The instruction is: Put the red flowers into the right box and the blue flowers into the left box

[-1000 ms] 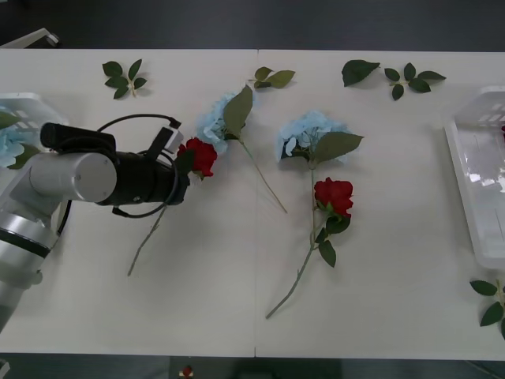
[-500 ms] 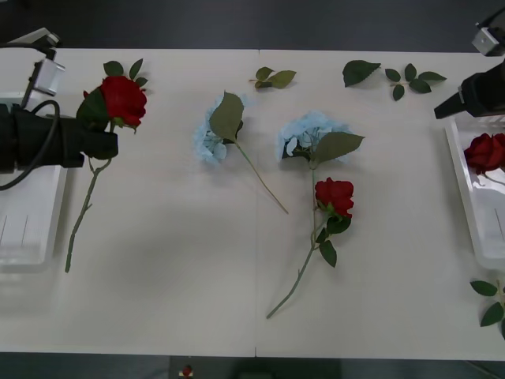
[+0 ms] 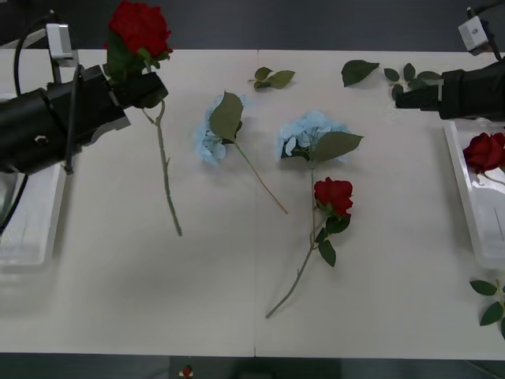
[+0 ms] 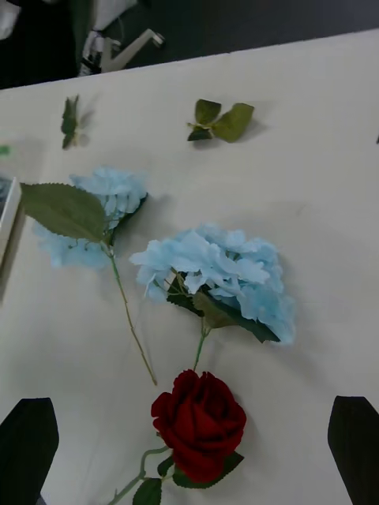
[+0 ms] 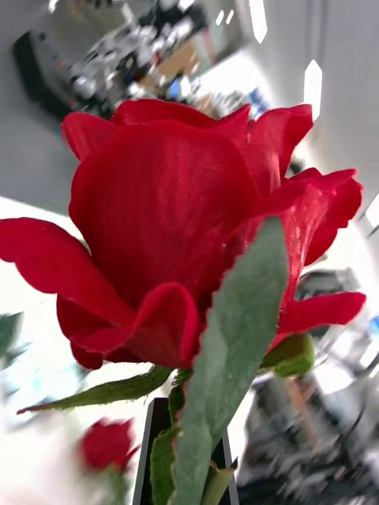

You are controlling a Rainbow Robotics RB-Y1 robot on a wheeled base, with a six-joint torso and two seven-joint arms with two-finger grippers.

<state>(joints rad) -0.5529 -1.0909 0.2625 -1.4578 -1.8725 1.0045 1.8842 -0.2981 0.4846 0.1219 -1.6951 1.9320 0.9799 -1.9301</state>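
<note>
Red rose lifted at the surface's far left, clamped in the left tool.

The left tool [image 3: 146,88] gripped a red rose [image 3: 140,28] just below its bloom, the black arm reaching in level from the left, the stem hanging down above the surface [image 3: 197,300]. The right tool [image 3: 406,97] hovered near the right box [image 3: 465,185] with fingers spread apart, empty, arm stretched in from the right. Another rose [image 3: 334,194] and two blue flowers [image 3: 312,130] lay mid-surface.

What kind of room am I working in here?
Probably an office or lab test space, not a florist's: a plain white table with artificial flowers laid out for sorting, a dark floor beyond it, and wheeled chair legs past the far edge.
</note>
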